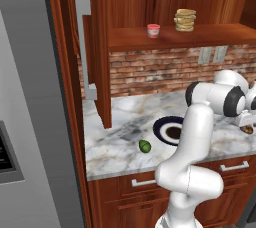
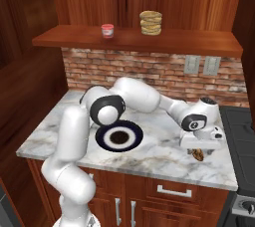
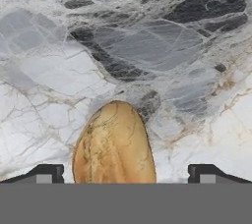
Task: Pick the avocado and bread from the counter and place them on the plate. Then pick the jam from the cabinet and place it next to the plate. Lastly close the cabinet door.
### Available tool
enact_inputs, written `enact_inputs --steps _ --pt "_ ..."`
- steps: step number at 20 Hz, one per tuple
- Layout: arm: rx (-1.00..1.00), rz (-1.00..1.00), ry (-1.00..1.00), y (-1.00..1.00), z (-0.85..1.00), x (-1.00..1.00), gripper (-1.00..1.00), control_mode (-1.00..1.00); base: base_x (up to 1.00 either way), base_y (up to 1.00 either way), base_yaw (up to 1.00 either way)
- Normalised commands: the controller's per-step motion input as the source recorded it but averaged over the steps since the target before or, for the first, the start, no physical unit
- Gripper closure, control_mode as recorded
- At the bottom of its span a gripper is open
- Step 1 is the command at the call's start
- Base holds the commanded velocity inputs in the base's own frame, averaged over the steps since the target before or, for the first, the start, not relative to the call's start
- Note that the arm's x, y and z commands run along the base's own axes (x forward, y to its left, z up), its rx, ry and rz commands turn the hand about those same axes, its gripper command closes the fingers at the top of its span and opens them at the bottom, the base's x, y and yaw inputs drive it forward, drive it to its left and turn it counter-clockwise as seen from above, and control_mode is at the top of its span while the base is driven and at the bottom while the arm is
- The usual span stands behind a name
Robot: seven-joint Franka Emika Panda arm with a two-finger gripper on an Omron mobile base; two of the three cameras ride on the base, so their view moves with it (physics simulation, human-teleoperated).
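The bread (image 3: 114, 144), a brown speckled oval, lies on the marble counter (image 2: 164, 157) right of the plate (image 2: 102, 139). My gripper (image 2: 198, 150) hangs just above the bread (image 2: 198, 155), open, one fingertip on each side and not touching it. The avocado (image 1: 144, 146) sits on the counter (image 1: 115, 139) left of the plate (image 1: 161, 128), which holds nothing. On the cabinet shelf stands the jam (image 1: 153, 30), also seen as a small red jar (image 2: 107, 30). The cabinet door (image 1: 101, 62) stands open, edge-on, with its silver bar handle (image 1: 84, 47).
A stack of tan discs (image 2: 150, 22) stands on the shelf right of the jam. The grey fridge (image 1: 25, 122) borders the counter on the left; a dark stove (image 2: 241, 136) borders it on the right. Wall outlets (image 2: 201, 65) sit on the brick backsplash.
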Motion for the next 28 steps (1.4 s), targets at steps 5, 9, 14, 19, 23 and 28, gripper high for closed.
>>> enact_inputs --steps 5,9,14,19,23,28 --pt "0.00 0.00 0.00 0.01 -0.49 0.05 -1.00 -1.00 0.00 0.00 0.00" --pt "0.00 0.00 0.00 0.00 -0.56 0.16 -1.00 -1.00 0.00 0.00 0.00" --pt "0.00 0.00 0.00 0.02 -0.54 0.16 1.00 -1.00 0.00 0.00 0.00" --pt "0.00 0.00 0.00 0.33 -0.51 -0.22 1.00 -1.00 0.00 0.00 0.00" --pt "0.00 0.00 0.00 0.56 -0.61 -0.42 1.00 -1.00 0.00 0.00 0.00" --pt "0.00 0.03 -0.02 0.39 -0.11 -0.63 1.00 -1.00 0.00 0.00 0.00"
